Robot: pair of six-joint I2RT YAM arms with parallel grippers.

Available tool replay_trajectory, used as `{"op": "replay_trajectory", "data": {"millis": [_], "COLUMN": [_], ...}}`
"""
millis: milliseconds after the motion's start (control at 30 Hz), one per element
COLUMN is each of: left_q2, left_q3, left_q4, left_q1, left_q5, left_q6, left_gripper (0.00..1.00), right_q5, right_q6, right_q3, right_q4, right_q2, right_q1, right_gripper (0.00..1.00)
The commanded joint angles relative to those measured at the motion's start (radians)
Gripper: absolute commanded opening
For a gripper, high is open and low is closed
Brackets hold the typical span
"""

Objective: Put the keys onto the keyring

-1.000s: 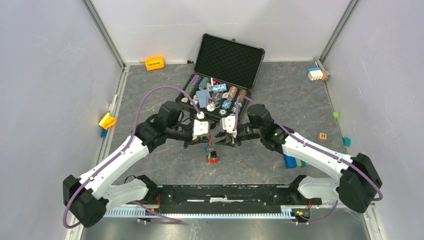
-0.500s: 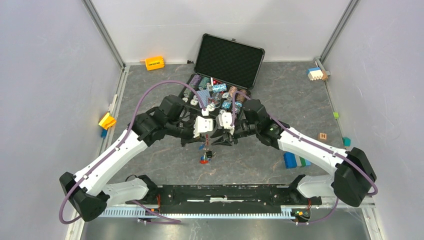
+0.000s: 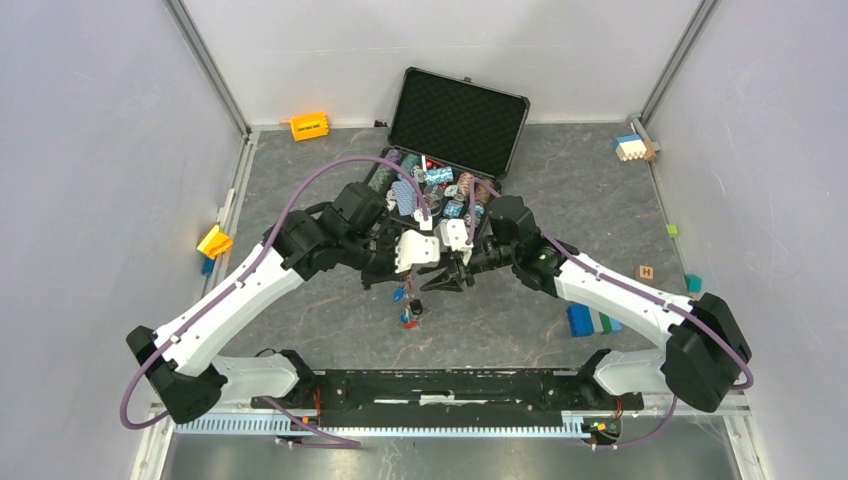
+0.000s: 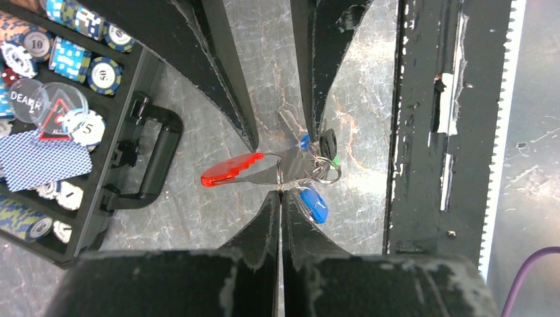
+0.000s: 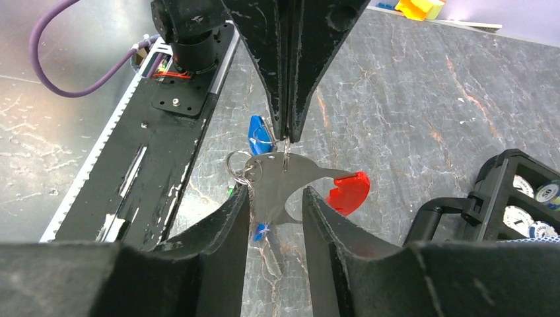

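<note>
Reading "DEALER", clear disc point(image 4: 28, 99) among chips point(image 4: 105, 74)

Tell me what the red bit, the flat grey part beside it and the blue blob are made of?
The red end looks like glossy plastic: bright, smooth, evenly coloured. The flat grey plate joined to it is probably metal: thin, dull silver, with a soft sheen. The blue key cap seems to be shiny plastic, as it shows a pale glint.

Bright, even overhead light, soft shadows.
Wrist views: white glare on the table point(image 4: 370, 99) and scratched rail point(image 4: 422, 132); near fingers point(image 5: 211, 264) blur at the lens (keyring point(image 5: 284, 178) is sharp). Top view crisp.
</note>
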Motion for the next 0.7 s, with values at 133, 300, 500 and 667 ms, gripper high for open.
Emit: {"op": "replay_trajectory", "data": {"millis": [133,300,500,667], "left_q2": [0.011,0.024,0.009,-0.028], "left_q3": [0.071,0.076,0.060,0.025], "left_q4": [-0.049,-0.067,-0.036,0.002], "left_q1": [-0.023,-0.035,-0.037,-0.037], "left_q5": [-0.056,-0.053,-0.018,-0.019], "left_q6": [-0.018,-0.048,-0.112,-0.132], "left_gripper": [0.02,0.02,0.02,0.02], "right_q5": [0.005,-0.019,-0.038,-0.075], "right_q6": [0.134,0.200,0.313,0.442], "right_q3": [-0.035,-0.050,-0.114,-0.179], "right_q4": [0.183,0.250,0.404,0.576], "right_q2": [-0.010,-0.004,-0.002,0.000], "right_q1": [-0.001,-0.001,-0.006,-0.026], "right_gripper": [0.37,0.36,0.36,0.36]}}
